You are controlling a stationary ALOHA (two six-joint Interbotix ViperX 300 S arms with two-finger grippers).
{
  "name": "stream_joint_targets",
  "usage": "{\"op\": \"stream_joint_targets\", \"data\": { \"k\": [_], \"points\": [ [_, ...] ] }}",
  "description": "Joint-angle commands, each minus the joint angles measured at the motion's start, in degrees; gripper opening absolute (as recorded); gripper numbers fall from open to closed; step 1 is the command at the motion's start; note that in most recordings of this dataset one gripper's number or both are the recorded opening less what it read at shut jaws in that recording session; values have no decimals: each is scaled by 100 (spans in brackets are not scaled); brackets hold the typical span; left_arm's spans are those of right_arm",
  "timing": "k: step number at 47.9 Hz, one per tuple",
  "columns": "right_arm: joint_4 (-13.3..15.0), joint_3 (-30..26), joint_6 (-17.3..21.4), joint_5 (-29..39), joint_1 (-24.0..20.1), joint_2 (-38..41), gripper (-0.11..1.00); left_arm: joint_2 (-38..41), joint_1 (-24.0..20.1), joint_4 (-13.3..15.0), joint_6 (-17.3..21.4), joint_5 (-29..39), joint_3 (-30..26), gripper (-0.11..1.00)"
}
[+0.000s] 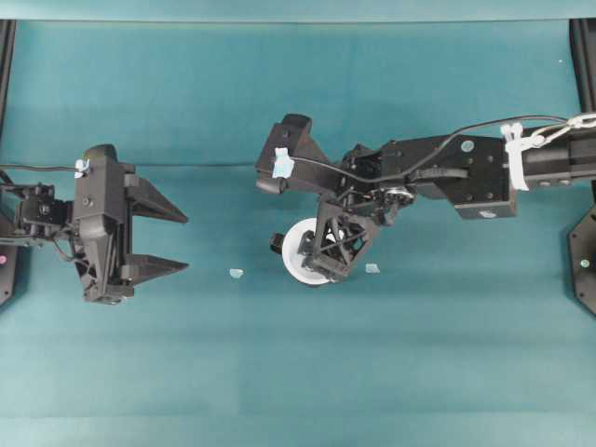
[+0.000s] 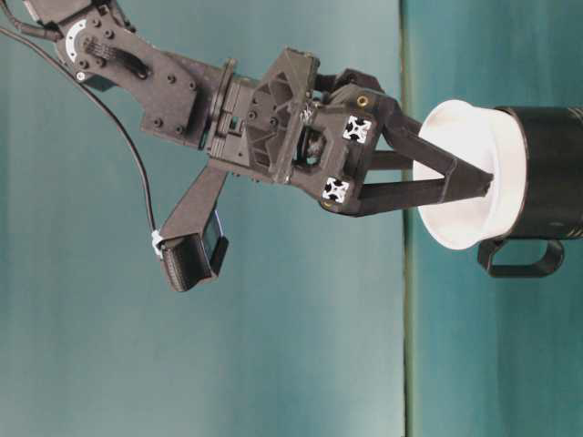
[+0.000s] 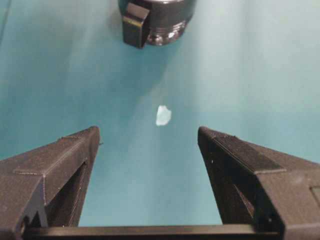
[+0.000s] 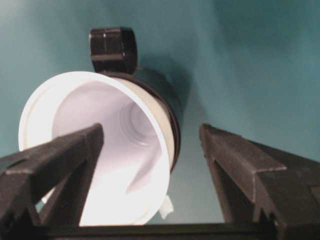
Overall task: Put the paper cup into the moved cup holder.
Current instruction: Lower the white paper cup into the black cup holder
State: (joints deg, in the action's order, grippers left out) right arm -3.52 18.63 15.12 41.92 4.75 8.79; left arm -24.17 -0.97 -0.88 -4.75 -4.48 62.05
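The white paper cup [image 4: 125, 150] stands upright inside the glossy black cup holder [image 4: 167, 97], whose handle points away from the right wrist camera. Seen from table level, the cup [image 2: 469, 218] rises out of the holder [image 2: 556, 164] with its wide rim well above the holder's edge. My right gripper [image 4: 151, 131] is open around the cup's rim, one finger inside the cup and the other outside, with no grip on it. From overhead it hangs over the cup [image 1: 300, 250] at mid-table. My left gripper [image 1: 184, 242] is open and empty at the left, pointing toward the holder [image 3: 157, 20].
A small pale scrap [image 1: 236, 273] lies on the teal cloth between the left gripper and the holder, and shows ahead of the left fingers [image 3: 163, 115]. Another scrap [image 1: 372, 268] lies just right of the cup. Dark frame posts stand at both table sides.
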Motion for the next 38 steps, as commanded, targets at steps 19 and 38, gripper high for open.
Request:
{"op": "stream_joint_targets", "data": {
  "k": [19,38],
  "points": [
    [18,-97,35,-9,-18,-202,88,-9,-9,-9,-18,-26,-70,81],
    [176,35,-18,-35,-18,-659,88,-9,-9,-9,-26,-26,-70,81]
  ]
}}
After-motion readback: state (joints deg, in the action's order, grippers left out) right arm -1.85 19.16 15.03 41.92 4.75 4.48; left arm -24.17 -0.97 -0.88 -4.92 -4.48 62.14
